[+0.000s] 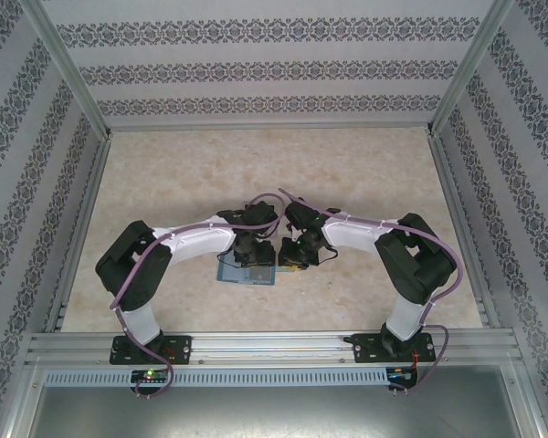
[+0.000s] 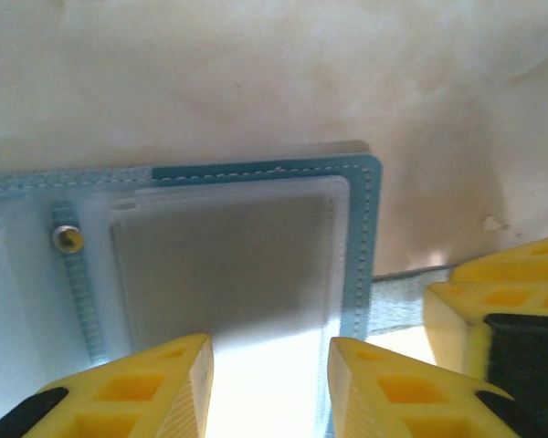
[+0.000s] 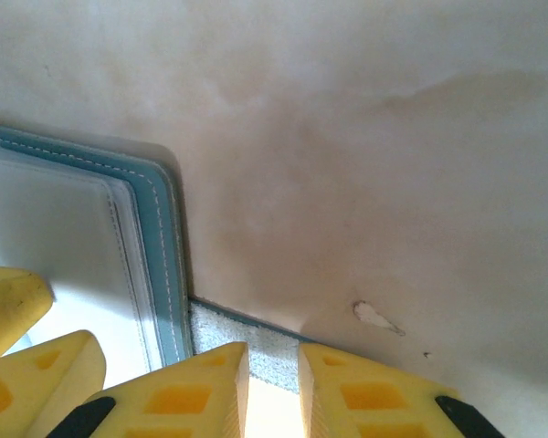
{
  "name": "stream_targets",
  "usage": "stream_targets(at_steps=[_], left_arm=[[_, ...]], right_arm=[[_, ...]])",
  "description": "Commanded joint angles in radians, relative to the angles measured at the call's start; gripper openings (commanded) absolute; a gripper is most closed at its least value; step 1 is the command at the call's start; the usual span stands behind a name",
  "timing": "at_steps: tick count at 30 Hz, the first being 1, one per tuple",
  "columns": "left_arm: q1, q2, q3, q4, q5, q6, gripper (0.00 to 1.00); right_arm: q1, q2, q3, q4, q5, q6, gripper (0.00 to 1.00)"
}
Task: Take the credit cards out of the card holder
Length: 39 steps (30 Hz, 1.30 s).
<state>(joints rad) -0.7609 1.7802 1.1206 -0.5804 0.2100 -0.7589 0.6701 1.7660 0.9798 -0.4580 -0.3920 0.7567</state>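
Holding the open card holder [image 1: 247,272] flat on the worktop [image 1: 283,173] by its strap tab [image 3: 242,333], if clenched in the right tool [image 3: 272,360], should let the released left tool [image 2: 269,351] over its panel [image 2: 219,265] pinch a card.

Seen from above, the holder [image 1: 242,274] is covered along its far edge by the left gripper [image 1: 254,254] and the right gripper [image 1: 292,257]. Its pockets are too small to be made out there.

In the left wrist view the holder [image 2: 361,228] is cut off at the left and bottom edges. Its near part is washed out to white between the fingers [image 2: 164,383]. Whether the grey panel [image 2: 228,265] inside it is a card cannot be told.

In the right wrist view the holder [image 3: 160,237] is cut off at the left edge past one corner. The strap [image 3: 247,338] beside that corner is visible between the right gripper's fingertips, and it is not gripped.
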Motion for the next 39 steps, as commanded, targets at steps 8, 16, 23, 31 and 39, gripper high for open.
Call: stream_targets(at_steps=[8, 16, 23, 31, 39], left_arm=[[-0.031, 0.021, 0.054, -0.124, -0.047, 0.051, 0.43], [-0.030, -0.010, 0.024, -0.037, 0.004, 0.025, 0.27], [-0.028, 0.017, -0.013, 0.081, 0.123, -0.005, 0.13], [-0.020, 0.024, -0.024, 0.031, 0.072, 0.000, 0.19], [-0.020, 0.040, 0.013, -0.105, -0.029, 0.037, 0.32]], right_arm=[[0.000, 0.057, -0.024, -0.035, 0.035, -0.006, 0.24], [-0.002, 0.057, -0.026, -0.036, 0.036, -0.008, 0.24], [-0.001, 0.058, -0.024, -0.039, 0.035, -0.011, 0.24], [-0.003, 0.064, -0.026, -0.041, 0.034, -0.017, 0.24], [-0.004, 0.069, -0.023, -0.041, 0.031, -0.019, 0.24]])
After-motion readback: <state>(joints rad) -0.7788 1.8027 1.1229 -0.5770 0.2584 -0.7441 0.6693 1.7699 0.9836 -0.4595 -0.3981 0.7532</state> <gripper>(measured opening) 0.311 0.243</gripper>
